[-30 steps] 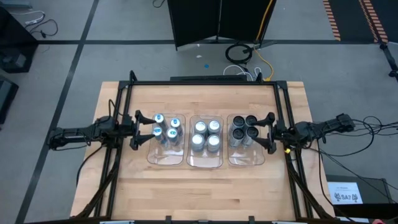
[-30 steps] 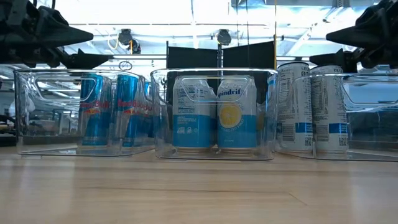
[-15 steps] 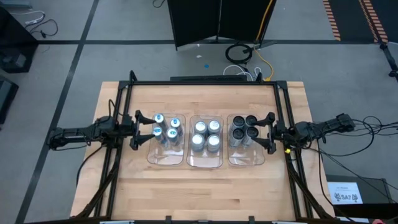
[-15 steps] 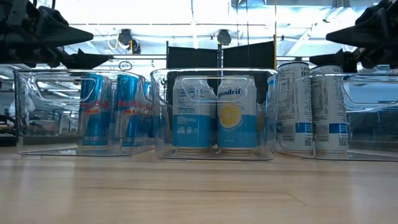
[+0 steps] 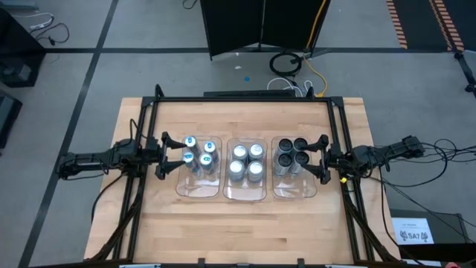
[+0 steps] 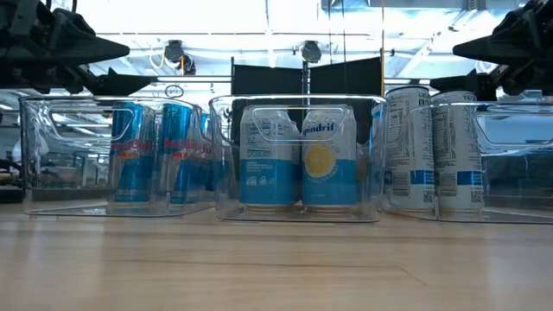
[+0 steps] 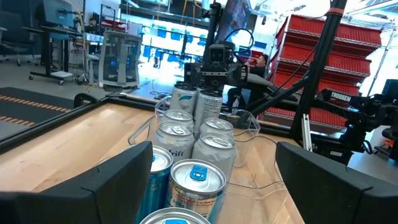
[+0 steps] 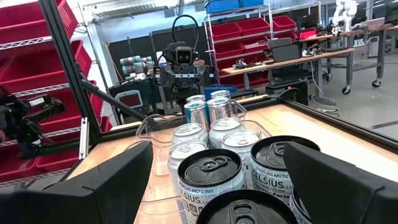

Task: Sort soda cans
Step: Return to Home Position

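Observation:
Three clear trays stand in a row at the table's middle, and the soda cans stand upright inside them. Blue-topped cans (image 5: 199,152) (image 6: 155,151) fill the left tray (image 5: 184,186). Bright silver cans (image 5: 247,160) (image 6: 298,155) fill the middle tray (image 5: 245,195). Dark-topped cans (image 5: 292,154) (image 8: 214,168) fill the right tray (image 5: 294,193). My left gripper (image 5: 169,155) (image 6: 138,66) (image 7: 212,149) hangs open and level at the left tray's outer end, above its rim. My right gripper (image 5: 321,158) (image 6: 445,66) (image 8: 217,152) hangs open and level at the right tray's outer end. Neither gripper holds anything.
A black frame (image 5: 245,98) runs along the table's far edge and down both sides. Bare wood (image 5: 238,231) lies between the trays and the near edge, and more (image 5: 238,119) behind them. Cables (image 5: 294,71) lie on the floor beyond the table.

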